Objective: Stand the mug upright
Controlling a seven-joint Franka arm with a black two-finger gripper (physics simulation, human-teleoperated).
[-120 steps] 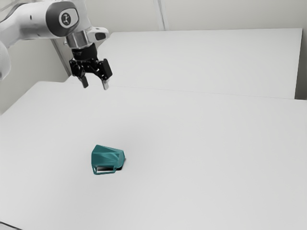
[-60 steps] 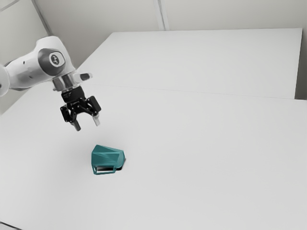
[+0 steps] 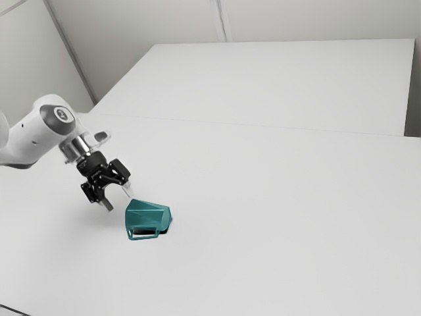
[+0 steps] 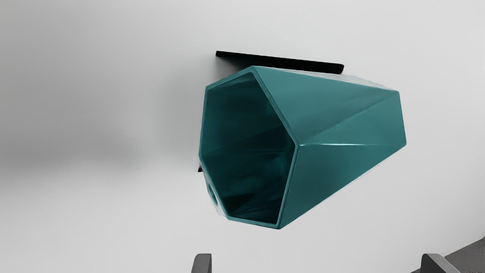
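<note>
Fingers (image 3: 106,205) stand apart near the mug (image 3: 148,216), black strip (image 4: 295,64) showing beside it.

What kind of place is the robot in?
Probably a pretend robot practice room, made on a computer: there's a white robot arm, plain pale walls and a big white table with a teal mug lying on its side.

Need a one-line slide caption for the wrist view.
Teal mug lying on its side, hollow mouth in view, ahead of the open claw.

Pale grey walls (image 3: 145,26) with a narrow upright strip (image 3: 222,20) beyond a broad white table (image 3: 276,230), in soft light
</note>
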